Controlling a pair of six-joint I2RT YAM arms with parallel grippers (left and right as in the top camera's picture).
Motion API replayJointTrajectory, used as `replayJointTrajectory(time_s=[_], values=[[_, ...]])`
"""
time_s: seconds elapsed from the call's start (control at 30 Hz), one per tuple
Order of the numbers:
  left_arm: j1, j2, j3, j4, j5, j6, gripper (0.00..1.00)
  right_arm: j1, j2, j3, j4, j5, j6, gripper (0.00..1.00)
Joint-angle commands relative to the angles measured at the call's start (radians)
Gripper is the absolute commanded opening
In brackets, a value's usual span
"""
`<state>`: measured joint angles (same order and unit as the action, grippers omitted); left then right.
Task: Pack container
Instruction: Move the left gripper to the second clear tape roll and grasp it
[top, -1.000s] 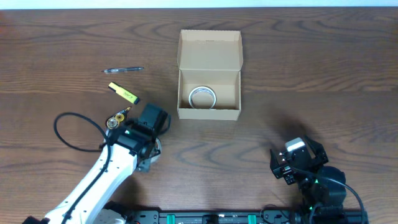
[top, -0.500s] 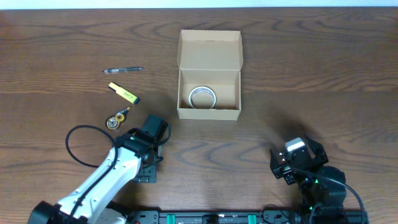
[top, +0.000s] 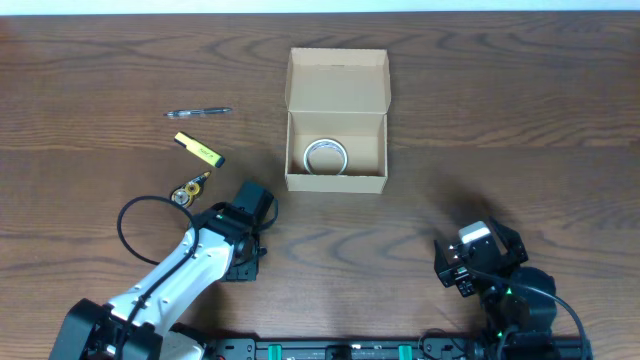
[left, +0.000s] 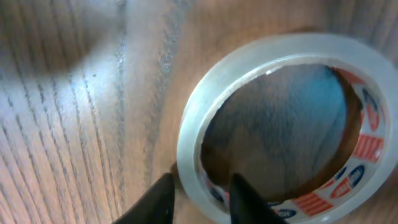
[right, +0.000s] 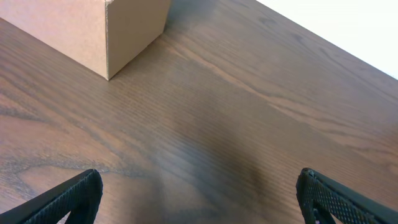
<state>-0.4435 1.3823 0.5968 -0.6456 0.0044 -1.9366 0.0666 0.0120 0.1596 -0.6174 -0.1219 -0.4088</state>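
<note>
The container (top: 336, 118) is a tan cardboard box standing open at the table's middle, its lid flap (top: 337, 80) folded back, with a clear tape roll (top: 326, 157) lying inside. In the left wrist view a second clear tape roll (left: 280, 46) with a red-and-blue printed core lies flat on the wood. My left gripper (left: 200, 193) has one finger outside and one inside its ring, closing on the wall. In the overhead view that gripper (top: 240, 262) covers this roll. My right gripper (right: 199, 193) hangs wide open over bare wood, with the container's corner (right: 118, 31) ahead to the left.
A pen (top: 198, 112), a yellow marker (top: 198, 149) and a small round yellow-and-black item (top: 187, 190) lie left of the container. The left arm's black cable (top: 135, 215) loops over the table. The right arm (top: 478, 258) sits at the front right.
My left arm pulled back toward the table's front edge and lowered onto the second tape roll. Its jaws went from wide open to partly closed around the roll's wall. The right arm stayed still.
</note>
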Motion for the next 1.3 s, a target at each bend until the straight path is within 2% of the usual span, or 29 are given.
replayJointTrajectory(time_s=[0.0, 0.1, 0.2, 0.37, 0.43, 0.57, 0.6, 0.73, 0.77, 0.9, 1.0, 1.07, 1.27], values=[[-0.002, 0.006, -0.006, -0.003, -0.005, 0.003, 0.2, -0.007, -0.006, -0.003, -0.003, 0.002, 0.011, 0.99], [-0.002, 0.006, -0.006, -0.003, -0.008, 0.003, 0.15, -0.007, -0.006, -0.003, -0.003, 0.002, 0.011, 0.99], [-0.002, -0.005, -0.006, -0.003, -0.029, 0.003, 0.14, -0.007, -0.006, -0.003, -0.003, 0.002, 0.011, 0.99], [-0.002, -0.117, 0.001, -0.019, -0.155, 0.056, 0.12, -0.007, -0.006, -0.003, -0.003, 0.002, 0.011, 0.99], [-0.002, -0.171, 0.026, -0.064, -0.212, 0.056, 0.07, -0.007, -0.006, -0.003, -0.003, 0.002, 0.011, 0.99], [-0.002, -0.234, 0.136, -0.192, -0.337, 0.087, 0.07, -0.007, -0.006, -0.003, -0.003, 0.002, 0.011, 0.99], [-0.002, -0.238, 0.167, -0.215, -0.362, 0.112, 0.09, -0.007, -0.006, -0.003, -0.003, 0.002, 0.011, 0.99], [-0.002, -0.238, 0.242, -0.247, -0.373, 0.149, 0.39, -0.007, -0.006, -0.003, -0.003, 0.002, 0.011, 0.99], [-0.002, -0.228, 0.233, -0.234, -0.352, 0.145, 0.42, -0.007, -0.006, -0.003, -0.003, 0.002, 0.011, 0.99], [-0.002, -0.157, 0.136, -0.164, -0.235, 0.04, 0.43, -0.007, -0.006, -0.003, -0.003, 0.002, 0.011, 0.99], [-0.002, -0.126, 0.066, -0.058, -0.193, 0.039, 0.47, -0.007, -0.006, -0.003, -0.003, 0.002, 0.011, 0.99], [-0.002, -0.108, 0.039, -0.018, -0.185, 0.036, 0.57, -0.007, -0.006, -0.003, -0.003, 0.002, 0.011, 0.99], [-0.002, -0.053, 0.033, -0.004, -0.155, 0.036, 0.68, -0.007, -0.006, -0.003, -0.003, 0.002, 0.011, 0.99]])
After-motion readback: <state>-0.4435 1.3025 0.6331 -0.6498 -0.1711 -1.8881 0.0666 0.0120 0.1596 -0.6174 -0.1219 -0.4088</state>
